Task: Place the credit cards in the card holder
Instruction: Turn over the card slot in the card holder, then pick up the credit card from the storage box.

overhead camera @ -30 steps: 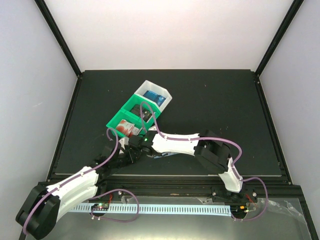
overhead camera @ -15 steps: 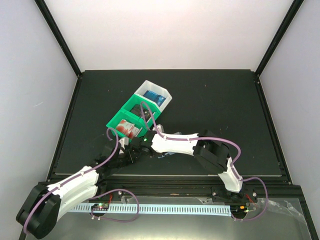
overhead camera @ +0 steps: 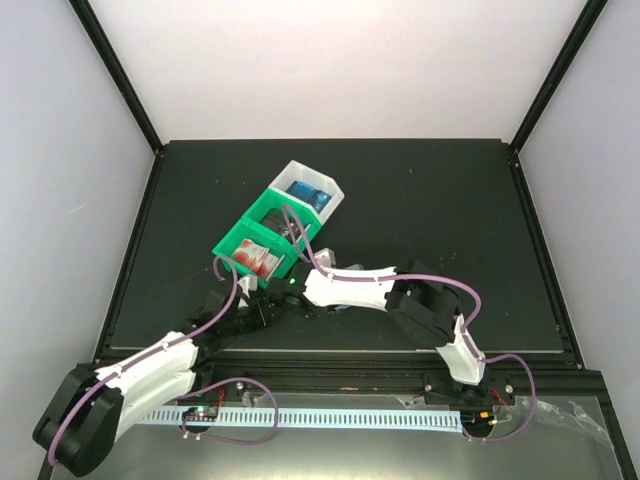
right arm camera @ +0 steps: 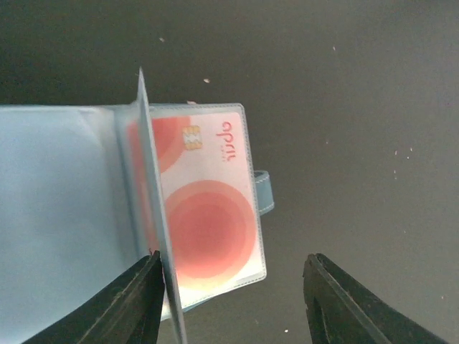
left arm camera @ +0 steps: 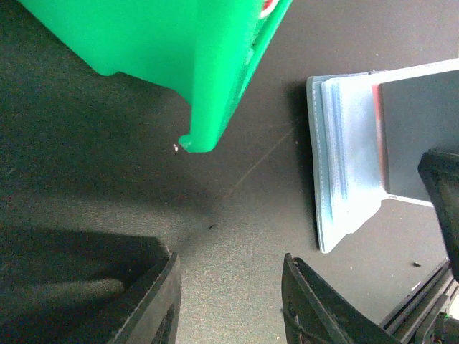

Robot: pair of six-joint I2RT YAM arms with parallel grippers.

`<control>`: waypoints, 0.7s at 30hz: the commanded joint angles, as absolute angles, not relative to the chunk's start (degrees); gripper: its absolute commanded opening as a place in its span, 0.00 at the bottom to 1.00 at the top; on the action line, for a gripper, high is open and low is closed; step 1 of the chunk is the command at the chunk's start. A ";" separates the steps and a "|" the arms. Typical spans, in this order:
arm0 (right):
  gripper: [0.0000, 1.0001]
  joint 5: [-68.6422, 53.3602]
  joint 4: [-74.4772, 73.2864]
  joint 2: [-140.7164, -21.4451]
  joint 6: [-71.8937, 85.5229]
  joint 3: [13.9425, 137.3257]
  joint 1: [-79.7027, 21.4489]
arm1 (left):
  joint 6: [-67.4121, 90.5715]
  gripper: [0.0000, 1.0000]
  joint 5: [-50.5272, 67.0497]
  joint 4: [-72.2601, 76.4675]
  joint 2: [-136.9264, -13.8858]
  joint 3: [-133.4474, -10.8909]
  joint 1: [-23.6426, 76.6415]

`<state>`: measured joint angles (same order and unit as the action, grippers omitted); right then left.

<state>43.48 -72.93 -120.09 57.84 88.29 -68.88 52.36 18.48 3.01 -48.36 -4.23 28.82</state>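
The teal-blue card holder (right arm camera: 64, 208) lies open on the black table under my right gripper (right arm camera: 233, 290). A red-and-white credit card (right arm camera: 208, 215) sits inside its clear pocket. One clear page (right arm camera: 152, 201) stands upright against my right gripper's left finger, and the snap tab (right arm camera: 264, 192) sticks out to the right. The right gripper is open and holds nothing. My left gripper (left arm camera: 229, 301) is open and empty just above the table, left of the holder (left arm camera: 344, 165). In the top view both grippers meet by the holder (overhead camera: 337, 305), in front of the bins.
A green bin (overhead camera: 262, 238) holds red-and-white cards (overhead camera: 257, 258) in its near compartment and dark ones behind. A white bin (overhead camera: 322, 192) with blue cards stands beyond it. The green bin's corner (left arm camera: 193, 136) hangs close ahead of my left gripper.
My right gripper has shifted a little to the right over the holder. The left arm has barely moved.
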 commanded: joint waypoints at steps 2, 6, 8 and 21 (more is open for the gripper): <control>0.56 46.21 -70.78 -115.48 60.15 82.12 -66.25 | 50.43 0.45 20.62 2.49 -46.06 -5.37 28.23; 0.60 44.22 -64.26 -110.51 56.95 76.28 -63.92 | 48.91 0.54 19.97 -0.51 -42.97 -7.11 28.17; 0.61 42.58 -60.26 -108.15 54.54 73.73 -62.81 | 47.80 0.58 19.33 -2.55 -41.76 -8.47 28.12; 0.63 14.30 -28.73 -91.10 39.01 59.03 -47.67 | 28.32 0.81 15.84 -17.88 -52.55 -35.26 28.03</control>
